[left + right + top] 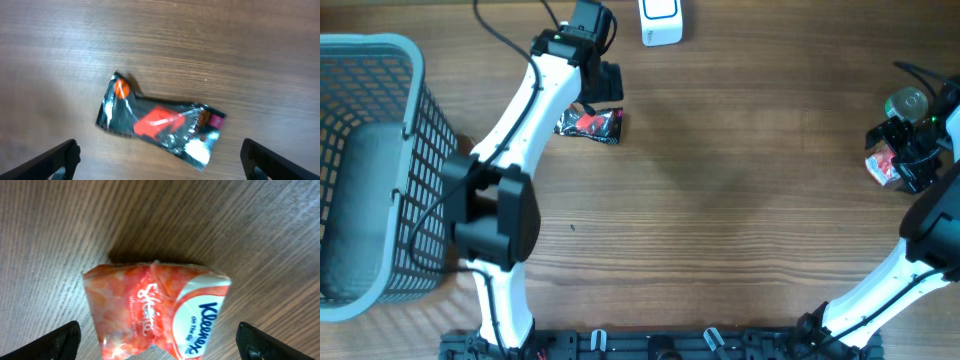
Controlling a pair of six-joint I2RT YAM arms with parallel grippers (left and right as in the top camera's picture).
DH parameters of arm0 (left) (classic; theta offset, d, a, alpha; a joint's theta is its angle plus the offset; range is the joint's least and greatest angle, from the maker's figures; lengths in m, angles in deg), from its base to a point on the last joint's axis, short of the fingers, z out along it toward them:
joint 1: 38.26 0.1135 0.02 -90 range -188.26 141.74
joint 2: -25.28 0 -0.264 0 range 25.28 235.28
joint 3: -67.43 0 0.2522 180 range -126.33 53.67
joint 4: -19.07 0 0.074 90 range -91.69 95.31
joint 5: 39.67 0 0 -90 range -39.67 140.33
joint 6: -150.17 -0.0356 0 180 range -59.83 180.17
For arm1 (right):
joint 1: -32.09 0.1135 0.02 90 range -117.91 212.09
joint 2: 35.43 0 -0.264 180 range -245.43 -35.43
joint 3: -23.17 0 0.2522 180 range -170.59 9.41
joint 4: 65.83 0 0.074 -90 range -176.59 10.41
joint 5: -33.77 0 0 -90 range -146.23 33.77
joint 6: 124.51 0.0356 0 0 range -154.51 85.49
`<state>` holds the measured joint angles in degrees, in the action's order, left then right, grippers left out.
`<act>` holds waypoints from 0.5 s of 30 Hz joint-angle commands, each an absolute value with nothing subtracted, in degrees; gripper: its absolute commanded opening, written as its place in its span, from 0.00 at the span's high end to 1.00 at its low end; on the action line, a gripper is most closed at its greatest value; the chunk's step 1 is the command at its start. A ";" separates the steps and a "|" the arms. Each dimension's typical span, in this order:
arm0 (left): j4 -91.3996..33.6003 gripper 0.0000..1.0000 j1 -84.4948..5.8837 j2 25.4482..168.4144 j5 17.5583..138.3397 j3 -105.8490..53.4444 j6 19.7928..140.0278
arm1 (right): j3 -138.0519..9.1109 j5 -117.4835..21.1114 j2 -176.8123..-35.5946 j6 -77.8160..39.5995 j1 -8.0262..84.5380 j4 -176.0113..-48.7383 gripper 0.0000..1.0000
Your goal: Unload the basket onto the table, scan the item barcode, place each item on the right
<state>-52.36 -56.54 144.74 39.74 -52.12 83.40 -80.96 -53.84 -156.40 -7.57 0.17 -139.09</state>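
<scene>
lying flat: snack packet (pixel 588 124), long axis left-right | left hand (pixel 160 151) apart | right hand (pixel 158 332) apart

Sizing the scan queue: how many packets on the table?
2. Black packet under the left tool; Kleenex pack under the right tool. Arms could hide more.

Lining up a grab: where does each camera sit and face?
Overhead: above the table, facing straight down; left arm, right arm.
Left wrist: on that arm, facing down at the dark packet; tips of open left claw.
Right wrist: likewise, over the Kleenex pack; tips of open right claw.
Shared: overhead shows both items too.
</scene>
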 commanded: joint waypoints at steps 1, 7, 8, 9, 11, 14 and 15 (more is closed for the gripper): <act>-54.85 0.00 -57.02 140.02 41.71 -52.10 109.45 | -80.94 -52.04 -156.64 -7.55 0.43 -138.66 0.00; -49.37 0.00 -57.13 139.43 54.82 -52.08 111.37 | -80.94 -52.04 -156.64 -7.50 0.43 -138.05 0.00; -49.35 0.00 -57.15 139.43 54.23 -52.08 110.30 | -80.94 -52.04 -156.64 -7.55 0.43 -138.07 0.00; -49.26 0.00 -57.17 139.43 53.16 -52.08 111.59 | -80.94 -52.02 -156.64 -7.55 0.43 -138.13 0.00; -49.83 0.00 -57.17 139.45 50.69 -51.95 119.29 | -80.94 -51.50 -156.64 -7.55 0.43 -138.68 0.00; -51.97 0.00 -57.17 139.45 46.61 -51.21 130.67 | -80.96 -49.20 -156.62 -8.70 1.11 -139.05 0.00; -53.06 0.00 -57.17 139.45 45.67 -51.10 132.66 | -80.98 -49.77 -156.59 -9.08 1.44 -138.46 0.00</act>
<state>-50.77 -57.11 140.35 49.84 -52.10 118.59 -80.96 -51.65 -156.40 -7.66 0.24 -138.92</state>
